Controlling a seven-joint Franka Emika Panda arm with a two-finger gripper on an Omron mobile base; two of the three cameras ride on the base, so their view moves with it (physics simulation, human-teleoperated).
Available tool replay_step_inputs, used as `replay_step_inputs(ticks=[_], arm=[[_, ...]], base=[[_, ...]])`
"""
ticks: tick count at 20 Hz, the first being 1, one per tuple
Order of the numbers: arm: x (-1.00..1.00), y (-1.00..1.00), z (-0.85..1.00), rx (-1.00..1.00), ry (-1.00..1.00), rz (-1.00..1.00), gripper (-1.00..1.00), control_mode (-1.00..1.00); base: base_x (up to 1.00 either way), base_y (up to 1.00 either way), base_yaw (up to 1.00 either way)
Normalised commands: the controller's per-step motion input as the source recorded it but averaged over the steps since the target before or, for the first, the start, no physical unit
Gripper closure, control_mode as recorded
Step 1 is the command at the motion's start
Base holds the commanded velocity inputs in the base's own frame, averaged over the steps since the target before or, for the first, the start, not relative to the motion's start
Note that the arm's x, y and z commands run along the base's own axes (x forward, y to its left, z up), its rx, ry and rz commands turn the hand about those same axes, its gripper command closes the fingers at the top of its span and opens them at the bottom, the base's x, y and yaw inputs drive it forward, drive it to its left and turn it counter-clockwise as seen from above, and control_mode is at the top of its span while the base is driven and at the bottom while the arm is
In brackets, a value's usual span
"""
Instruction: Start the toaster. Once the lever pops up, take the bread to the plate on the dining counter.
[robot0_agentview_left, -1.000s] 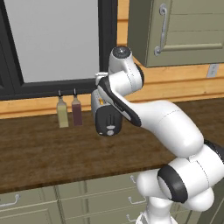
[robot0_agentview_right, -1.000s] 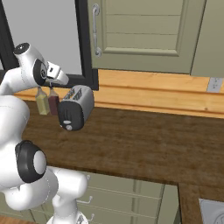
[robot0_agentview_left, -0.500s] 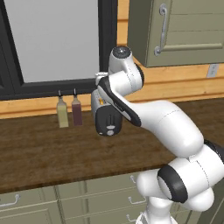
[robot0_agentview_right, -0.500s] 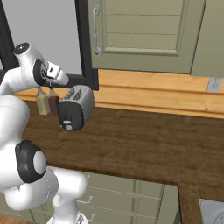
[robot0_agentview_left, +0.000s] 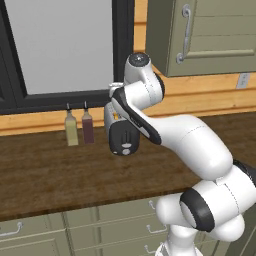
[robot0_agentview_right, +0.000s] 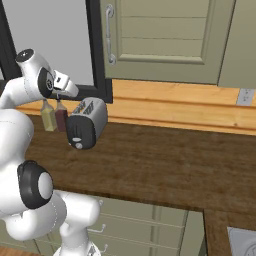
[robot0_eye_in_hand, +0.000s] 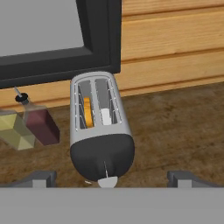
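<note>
Honestly, the tool (robot0_eye_in_hand: 109, 177) is hanging spread wide over the toaster (robot0_eye_in_hand: 101, 131) near the worktop's (robot0_agentview_right: 165, 165) back edge; coming down off-line, it's risking missing the lever and nudging the bottles (robot0_eye_in_hand: 30, 127).

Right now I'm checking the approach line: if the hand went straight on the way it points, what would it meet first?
Most likely the toaster: it sits dead ahead of the open hand, black end panel nearest. How far off it is remains unclear.
</note>
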Motion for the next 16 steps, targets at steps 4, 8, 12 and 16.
replay_step_inputs(ticks=[4,8,12,16], arm=[[0.0,0.0,0.0,0.0,0.0,0.0,-1.0,-1.0],[0.0,0.0,0.0,0.0,0.0,0.0,-1.0,-1.0],[0.0,0.0,0.0,0.0,0.0,0.0,-1.0,-1.0],[0.0,0.0,0.0,0.0,0.0,0.0,-1.0,-1.0]], base=[[0.0,0.0,0.0],[0.0,0.0,0.0],[0.0,0.0,0.0],[0.0,0.0,0.0]])
